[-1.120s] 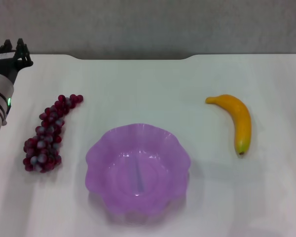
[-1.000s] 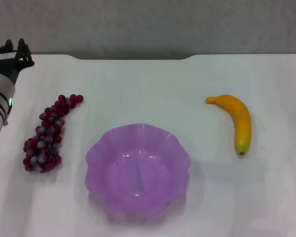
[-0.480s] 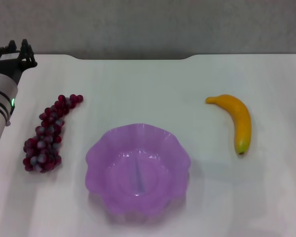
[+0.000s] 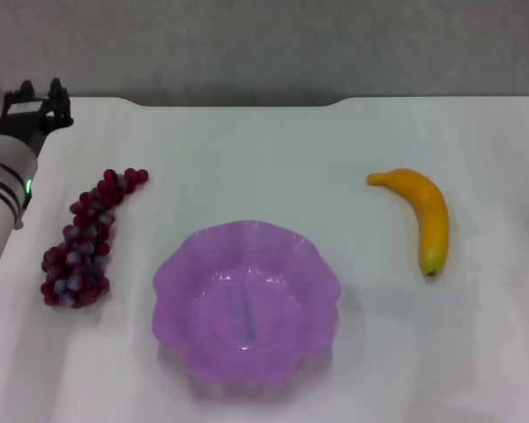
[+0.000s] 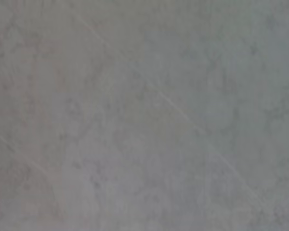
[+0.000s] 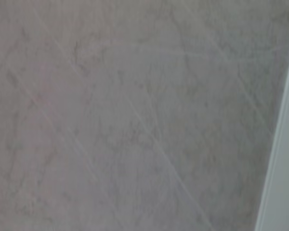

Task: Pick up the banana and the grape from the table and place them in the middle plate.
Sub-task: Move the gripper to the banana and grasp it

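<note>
The left end effector (image 4: 37, 99) sits at about ten o'clock in the head view, at the far left edge of the counter (image 4: 247, 159), its dark fingers pointing away toward the back edge; whether they are apart or together I cannot tell, and nothing is visibly held between them. The white forearm behind it runs down the left edge of the view, with a small green light on its side. Just inward from that arm, at about nine o'clock, the grapes (image 4: 84, 240) lie on the counter as a long bunch slanting from upper right to lower left, apart from the end effector and apart from the plate. The purple plate (image 4: 172, 273) with its wavy rim rests at about six o'clock, near the front of the counter, with nothing in it. The banana (image 4: 428, 216) lies at about three o'clock, well apart from the plate, its stem end toward the back and its greenish tip toward the front. The right end effector shows in no view. Both wrist views show only a blurred, mottled grey surface, with a pale strip down one edge of the right wrist view.
</note>
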Motion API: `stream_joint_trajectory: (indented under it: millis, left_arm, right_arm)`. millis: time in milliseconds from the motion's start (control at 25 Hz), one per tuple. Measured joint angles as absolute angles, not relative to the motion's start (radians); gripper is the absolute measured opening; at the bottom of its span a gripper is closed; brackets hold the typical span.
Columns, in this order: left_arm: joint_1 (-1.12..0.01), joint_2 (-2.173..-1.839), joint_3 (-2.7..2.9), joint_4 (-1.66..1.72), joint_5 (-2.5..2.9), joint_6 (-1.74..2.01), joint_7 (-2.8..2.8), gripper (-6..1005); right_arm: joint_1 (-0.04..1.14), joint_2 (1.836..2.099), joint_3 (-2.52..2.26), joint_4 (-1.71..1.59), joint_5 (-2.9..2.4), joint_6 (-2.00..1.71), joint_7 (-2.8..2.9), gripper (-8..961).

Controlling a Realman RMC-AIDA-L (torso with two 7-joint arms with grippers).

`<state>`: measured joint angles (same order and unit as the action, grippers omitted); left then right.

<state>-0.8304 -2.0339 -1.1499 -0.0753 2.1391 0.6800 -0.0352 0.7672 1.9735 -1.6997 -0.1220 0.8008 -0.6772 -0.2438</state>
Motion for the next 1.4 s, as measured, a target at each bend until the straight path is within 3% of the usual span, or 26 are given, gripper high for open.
stream_joint_trajectory:
  millis: [160,400,600,920,1400]
  left_arm:
    - [-0.824,-2.035,-1.152,-0.075,2.138,0.66,-0.036,454]
    - [-0.838,-2.03,-1.154,-0.077,2.139,0.596,-0.034,698]
    - [-0.841,-2.029,-1.16,-0.077,2.131,0.573,-0.014,788]
    - [-0.826,-2.031,-1.144,-0.083,2.141,0.573,-0.003,897]
    - [-0.757,-2.035,-1.143,-0.256,2.143,0.562,0.147,897]
  right_arm:
    - [0.766,1.983,-1.699,-0.128,0.801,-0.682,-0.245,324]
    - [0.781,1.975,-1.648,-0.137,0.801,-0.654,-0.245,584]
    - [0.796,1.976,-1.612,-0.146,0.799,-0.631,-0.245,688]
    - [0.772,2.002,-1.624,-0.197,0.783,-0.627,-0.257,897]
    - [0.688,2.008,-1.71,-0.412,0.742,-0.395,-0.216,884]
